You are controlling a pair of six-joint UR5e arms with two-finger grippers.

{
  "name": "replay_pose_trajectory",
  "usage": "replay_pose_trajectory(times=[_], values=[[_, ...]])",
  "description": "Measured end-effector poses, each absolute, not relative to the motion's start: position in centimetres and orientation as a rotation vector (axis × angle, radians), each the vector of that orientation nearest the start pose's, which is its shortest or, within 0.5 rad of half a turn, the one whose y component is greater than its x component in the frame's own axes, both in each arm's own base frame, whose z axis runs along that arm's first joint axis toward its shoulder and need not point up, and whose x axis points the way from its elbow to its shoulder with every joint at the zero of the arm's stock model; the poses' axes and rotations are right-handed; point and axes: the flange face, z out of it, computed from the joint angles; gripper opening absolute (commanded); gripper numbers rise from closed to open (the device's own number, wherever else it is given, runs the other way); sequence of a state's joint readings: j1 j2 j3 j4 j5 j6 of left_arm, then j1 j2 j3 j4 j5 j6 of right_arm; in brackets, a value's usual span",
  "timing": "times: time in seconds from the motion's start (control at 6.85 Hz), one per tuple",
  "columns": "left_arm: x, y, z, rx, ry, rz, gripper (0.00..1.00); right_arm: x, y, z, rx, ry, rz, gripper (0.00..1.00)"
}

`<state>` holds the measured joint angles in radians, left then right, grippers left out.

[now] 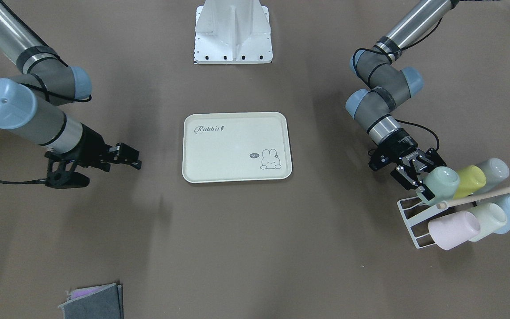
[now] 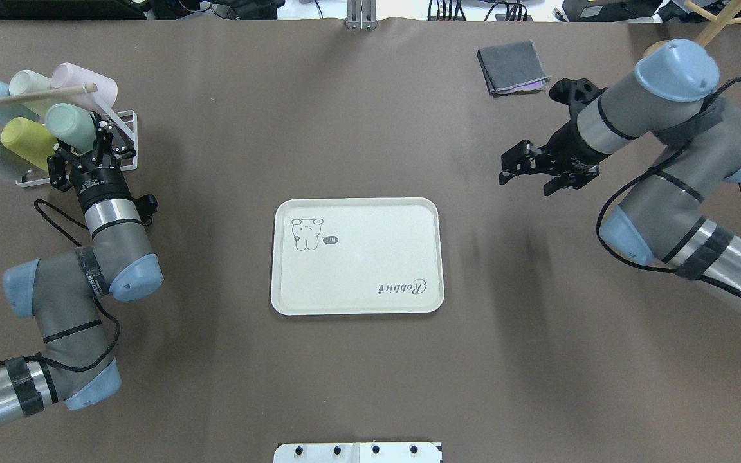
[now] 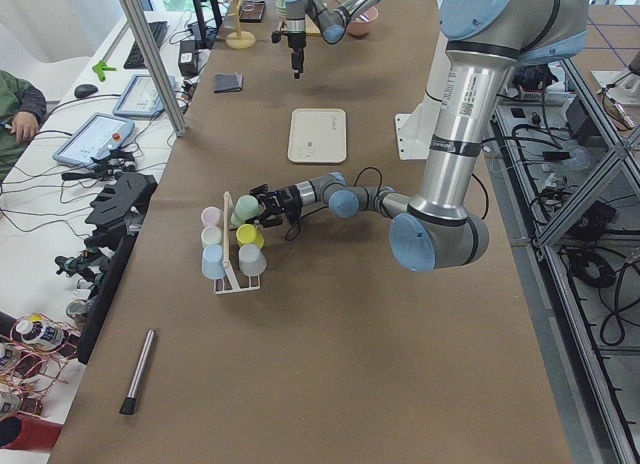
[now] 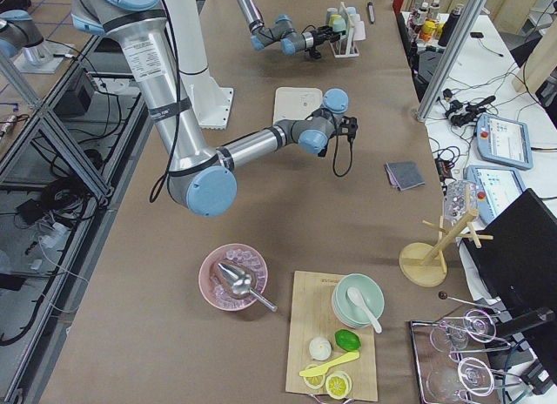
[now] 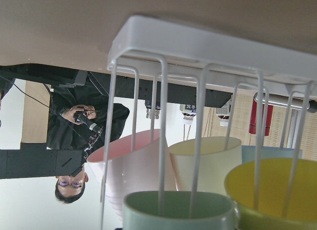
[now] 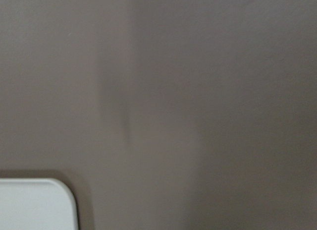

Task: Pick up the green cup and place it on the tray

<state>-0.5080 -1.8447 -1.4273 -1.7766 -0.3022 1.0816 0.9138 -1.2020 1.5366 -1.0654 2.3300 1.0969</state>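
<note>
So far nothing's placed: in the front-facing view the tray [image 1: 237, 147] sits bare at frame centre, and the green cup [image 1: 442, 183] is on the white wire rack [image 1: 407, 217] at the right edge, mouth down over the rack. My left gripper's fingers look spread around the cup, but I can't tell if they're actually pinching it, so I'd judge the grasp as in hand, with lift, carry and set-down all left. Left arm comes down from upper right, elbow folded, wrist pointing at the rack. Right gripper [image 1: 132, 157] hangs at left, well apart from the tray, fingers wide open, nothing in them. Overhead view: same cup [image 2: 71, 126] at upper left, beside the yellow-green cup [image 2: 26, 141], under a wooden rod [image 2: 26, 96]; left gripper [image 2: 84, 157] is right up against it, fingers either side of it. Tray [image 2: 356, 302] mid-frame, empty; right gripper [image 2: 525, 164] moving at upper right near a folded grey cloth [image 2: 512, 64]. Left-side view: cup [image 3: 247, 210] tiny, centre-left, near arm stretched low toward it. Right-side view: too small to add anything. Left wrist view: the cup's rim [image 5: 178, 210] fills bottom centre with rack wires across it, fingers not visible. Right wrist view: only the tray corner [image 6: 34, 202], lower left.
</note>
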Motion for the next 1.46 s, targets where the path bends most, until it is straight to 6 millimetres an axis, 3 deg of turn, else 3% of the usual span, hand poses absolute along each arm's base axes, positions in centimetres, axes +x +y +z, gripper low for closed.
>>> replay_pose_trajectory(times=[0.29,0.44,0.58,0.73,1.02,1.46], values=[[41.3,-49.5,51.0,0.335,-1.442,1.595,0.53,-25.6,-56.9,43.3,0.020,-0.891,0.076,1.00],[40.9,-49.4,50.8,0.347,-1.447,1.599,0.53,-20.9,-56.4,43.7,0.031,-0.782,0.070,1.00],[40.4,-49.2,50.7,0.361,-1.459,1.608,0.53,-16.6,-54.9,43.7,0.010,-0.701,0.052,1.00],[39.6,-48.8,50.6,0.380,-1.477,1.615,0.53,-12.0,-53.1,45.0,-0.018,-0.660,0.043,1.00],[38.1,-48.0,50.2,0.412,-1.520,1.614,0.53,-2.9,-49.6,50.4,-0.086,-0.690,0.114,1.00],[36.4,-47.1,48.5,0.449,-1.564,1.601,0.53,6.0,-45.9,57.6,-0.079,-0.733,0.072,1.00]])
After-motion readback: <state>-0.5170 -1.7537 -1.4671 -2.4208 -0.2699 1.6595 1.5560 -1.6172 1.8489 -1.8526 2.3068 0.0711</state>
